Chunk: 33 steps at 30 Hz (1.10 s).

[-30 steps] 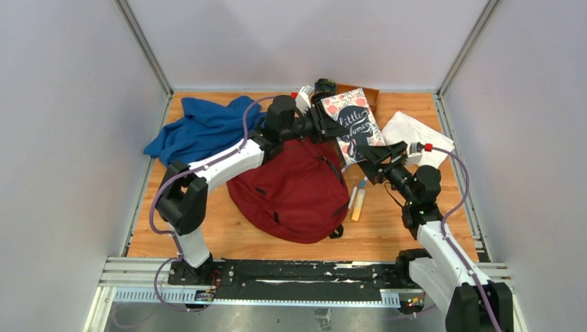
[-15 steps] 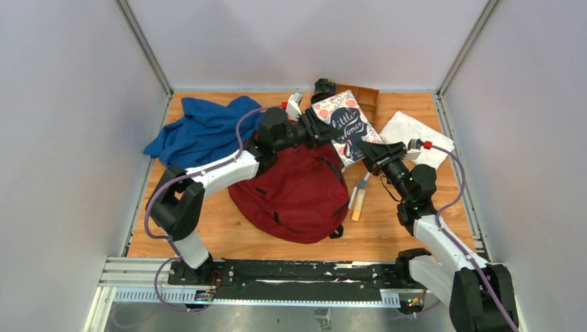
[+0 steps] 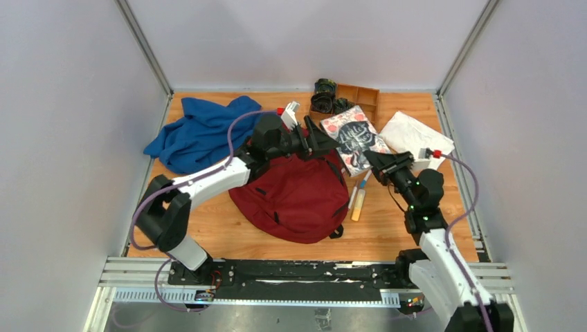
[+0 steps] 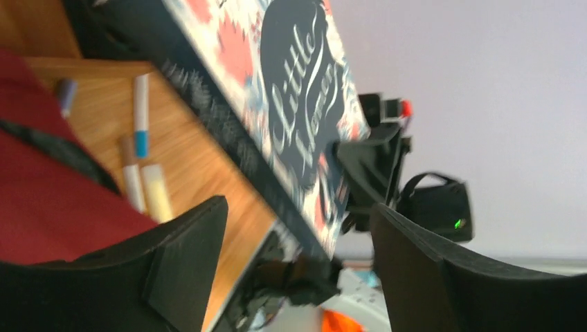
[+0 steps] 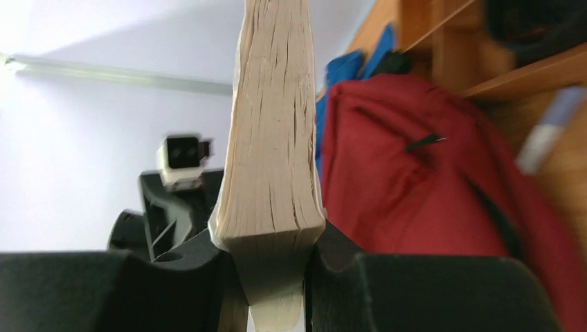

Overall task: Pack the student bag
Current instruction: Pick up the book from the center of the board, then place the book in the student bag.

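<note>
From the top camera, the right gripper [image 3: 378, 161] is clamped on the 5 o'clock corner of the book [image 3: 354, 137], whose long axis runs roughly 11 to 5. The student bag [image 3: 294, 194] lies flat mid-table, off at about 8 o'clock from the book, with the markers [image 3: 358, 196] just beside its 3 o'clock edge. The left gripper [image 3: 308, 137] sits right over the bag's 12 o'clock rim, so that's your nearer arm for the bag, and its fingers are spread with nothing in them. In the left wrist view, the left gripper [image 4: 296, 211] is wide apart. The book [image 4: 291, 111] slants across beyond it, not touching either finger, and red bag [image 4: 41, 207] fabric shows at 9 o'clock. In the right wrist view, the right gripper [image 5: 273, 238] is pinching the book's [image 5: 273, 124] page block, with the bag [image 5: 415, 200] out at 3 o'clock. I can't see an open zip anywhere, so my guess is you'll need the left arm to open the mouth before the book swings toward 8.
</note>
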### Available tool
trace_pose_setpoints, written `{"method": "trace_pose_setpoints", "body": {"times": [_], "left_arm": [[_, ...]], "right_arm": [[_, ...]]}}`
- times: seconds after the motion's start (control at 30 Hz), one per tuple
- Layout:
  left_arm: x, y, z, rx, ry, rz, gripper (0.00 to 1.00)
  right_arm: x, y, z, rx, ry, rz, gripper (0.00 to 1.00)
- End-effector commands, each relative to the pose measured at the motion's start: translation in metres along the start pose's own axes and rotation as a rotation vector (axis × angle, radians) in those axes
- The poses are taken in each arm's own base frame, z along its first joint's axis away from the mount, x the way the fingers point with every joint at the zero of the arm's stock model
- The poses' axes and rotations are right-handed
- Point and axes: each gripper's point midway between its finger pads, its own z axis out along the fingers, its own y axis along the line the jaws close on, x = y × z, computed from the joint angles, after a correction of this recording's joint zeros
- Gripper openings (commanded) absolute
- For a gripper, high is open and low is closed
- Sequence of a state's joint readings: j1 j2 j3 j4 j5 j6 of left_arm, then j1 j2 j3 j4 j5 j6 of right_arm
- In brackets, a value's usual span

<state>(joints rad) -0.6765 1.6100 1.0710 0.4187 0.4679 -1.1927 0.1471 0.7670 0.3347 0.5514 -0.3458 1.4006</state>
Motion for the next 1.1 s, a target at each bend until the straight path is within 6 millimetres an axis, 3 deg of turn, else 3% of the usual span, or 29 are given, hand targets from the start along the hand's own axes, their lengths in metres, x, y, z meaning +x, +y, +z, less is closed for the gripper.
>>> {"method": "trace_pose_setpoints", "body": {"times": [0.0, 0.07, 0.13, 0.27, 0.37, 0.53, 0.73, 0.9, 1.07], "left_arm": [[0.028, 0.019, -0.041, -0.148, 0.087, 0.284, 0.86], [0.044, 0.044, -0.057, -0.296, 0.131, 0.399, 0.90], [0.058, 0.053, -0.066, -0.386, 0.188, 0.521, 0.91], [0.077, 0.063, -0.069, -0.558, 0.270, 0.741, 0.92], [0.101, 0.066, -0.063, -0.622, 0.343, 0.870, 0.92], [0.131, 0.087, -0.048, -0.630, 0.448, 0.847, 0.88], [0.159, 0.084, -0.025, -0.586, 0.495, 0.852, 0.77], [0.168, 0.079, -0.012, -0.532, 0.482, 0.801, 0.70], [0.160, 0.086, -0.002, -0.572, 0.437, 0.804, 0.63]], "right_arm": [[-0.051, -0.017, -0.044, 0.170, -0.180, -0.133, 0.00], [-0.069, -0.025, -0.066, 0.217, -0.248, -0.140, 0.00], [-0.080, -0.030, -0.081, 0.255, -0.287, -0.156, 0.00], [-0.085, -0.044, -0.086, 0.381, -0.266, -0.213, 0.00], [-0.092, -0.042, -0.089, 0.443, -0.264, -0.259, 0.00], [-0.099, -0.036, -0.093, 0.485, -0.271, -0.294, 0.00], [-0.092, -0.043, -0.093, 0.483, -0.247, -0.259, 0.00], [-0.089, -0.049, -0.091, 0.472, -0.238, -0.234, 0.00], [-0.088, -0.047, -0.087, 0.450, -0.227, -0.226, 0.00]]}}
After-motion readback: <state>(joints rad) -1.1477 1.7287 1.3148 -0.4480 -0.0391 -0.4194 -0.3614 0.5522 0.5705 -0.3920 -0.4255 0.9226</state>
